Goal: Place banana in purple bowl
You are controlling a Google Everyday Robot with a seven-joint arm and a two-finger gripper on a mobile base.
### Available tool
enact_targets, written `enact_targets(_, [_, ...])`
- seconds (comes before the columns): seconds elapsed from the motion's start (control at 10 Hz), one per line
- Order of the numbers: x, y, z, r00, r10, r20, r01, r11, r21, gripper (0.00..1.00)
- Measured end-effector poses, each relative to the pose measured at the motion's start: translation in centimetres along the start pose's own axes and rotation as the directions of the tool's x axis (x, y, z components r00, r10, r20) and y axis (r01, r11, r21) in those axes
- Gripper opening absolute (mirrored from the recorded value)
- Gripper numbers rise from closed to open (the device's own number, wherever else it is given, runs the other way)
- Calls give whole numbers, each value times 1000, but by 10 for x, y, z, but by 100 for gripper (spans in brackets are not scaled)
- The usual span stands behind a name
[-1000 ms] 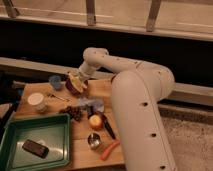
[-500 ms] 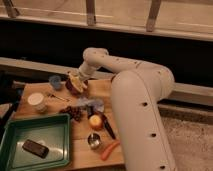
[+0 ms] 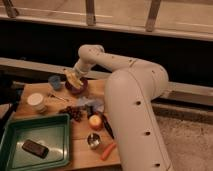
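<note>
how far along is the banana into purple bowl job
Pickup looks done: the banana is off the table, at the gripper. In hand: the gripper is letting go of it right over the purple bowl. Left: withdraw the arm.

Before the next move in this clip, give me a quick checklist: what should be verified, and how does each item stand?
1. Gripper over the purple bowl: ok, at the far end of the table.
2. Banana at the gripper, above the bowl: ok.
3. Banana resting inside the bowl: cannot tell.
4. Blue cup left of the bowl, apart from it: ok.
5. Bowl fully on the table: ok.
</note>
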Motion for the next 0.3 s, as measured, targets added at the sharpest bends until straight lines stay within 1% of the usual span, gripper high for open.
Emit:
enact_targets(0.1, [-5,5,1,1000,-5,15,5,1000,-2,60])
enact_targets(0.3, [-3,3,-1,1000,3,19,-3,1000,2,60])
